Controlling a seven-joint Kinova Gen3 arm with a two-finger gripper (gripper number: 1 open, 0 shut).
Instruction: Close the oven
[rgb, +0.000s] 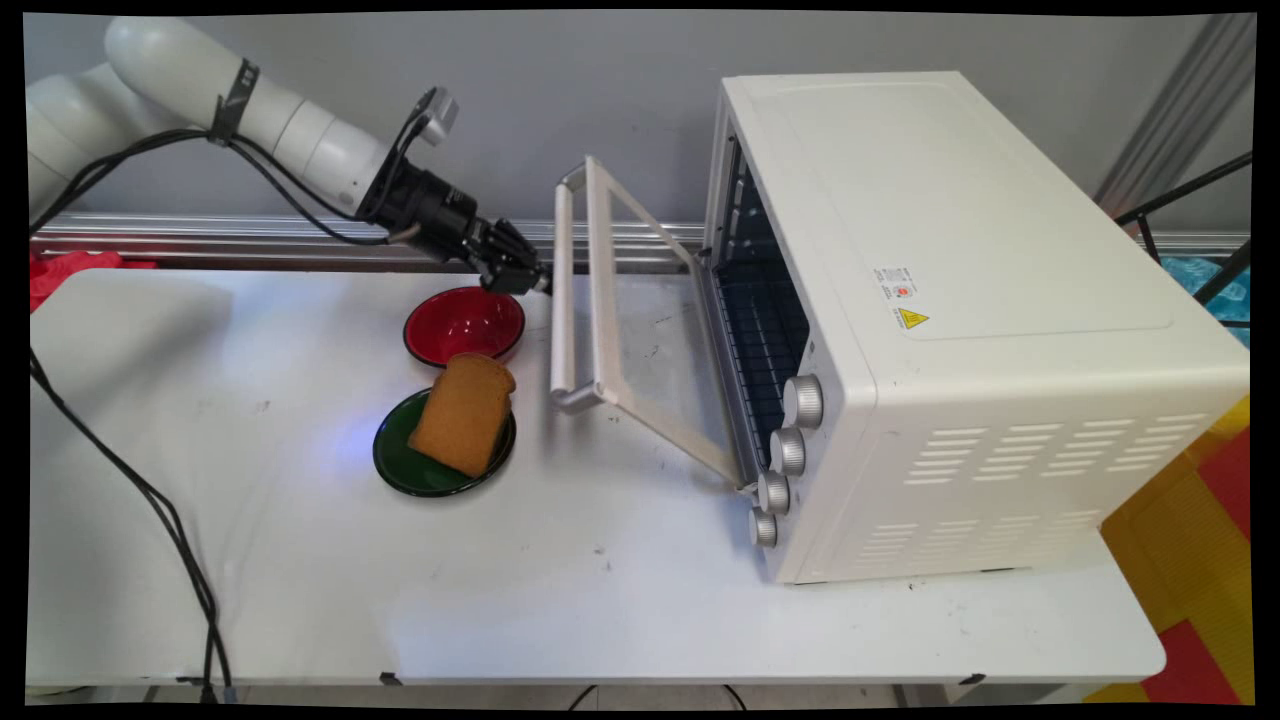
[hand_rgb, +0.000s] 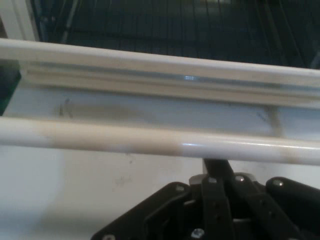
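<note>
White table (rgb: 600, 600): shut pincer (rgb: 540, 283) at door handle (rgb: 563, 290); oven rack (hand_rgb: 200, 25) visible up close.

The gripper (rgb: 537, 280) sits at the far end of the door handle (rgb: 563, 290) of a white toaster oven (rgb: 960, 300), touching or just short of the bar. The glass door (rgb: 650, 330) hangs partly open, tilted out toward the bench (rgb: 600, 600), showing the dark wire rack (rgb: 765, 330) inside. In the hand view the handle (hand_rgb: 150, 140) crosses the frame just above the gripper (hand_rgb: 220, 172) linkage. Four silver knobs (rgb: 787, 452) line the oven's front.
</note>
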